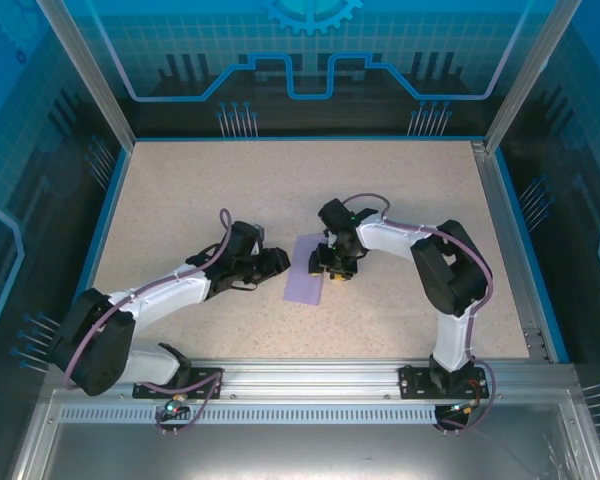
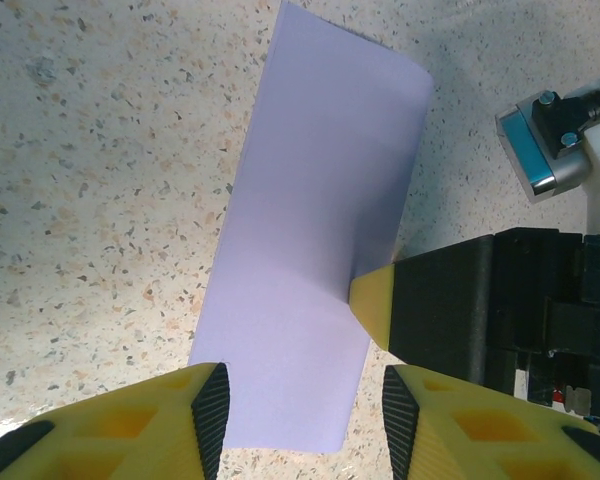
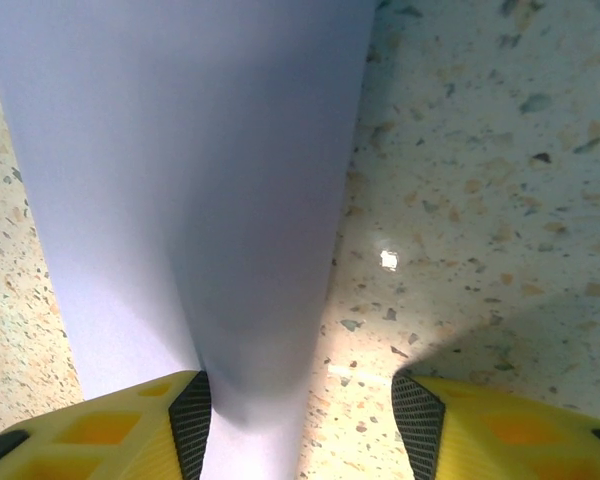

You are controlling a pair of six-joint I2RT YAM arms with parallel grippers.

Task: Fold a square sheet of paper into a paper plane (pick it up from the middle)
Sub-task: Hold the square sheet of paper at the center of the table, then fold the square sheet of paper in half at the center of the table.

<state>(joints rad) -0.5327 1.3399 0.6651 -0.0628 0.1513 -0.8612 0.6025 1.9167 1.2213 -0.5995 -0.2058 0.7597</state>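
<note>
A thin pale lavender sheet of paper lies near the middle of the speckled beige counter. It is a narrow oblong running near to far, slightly tilted, between the tips of the two arms.

The white-and-black left arm reaches in from the left. Its jaws are released, with the yellow fingertips astride one end of the sheet and nothing pinched.

The right arm bends in from the right. Its jaws are released too, with one yellow finger over the paper and the other over bare counter. In the left wrist view, a yellow tip of the right arm touches the sheet's right-hand long edge, where the paper lifts a little.

Bare counter spreads wide to the far side, left and right. Blue-tinted clear walls close in the far, left and right edges. An aluminium rail runs along the near edge.
</note>
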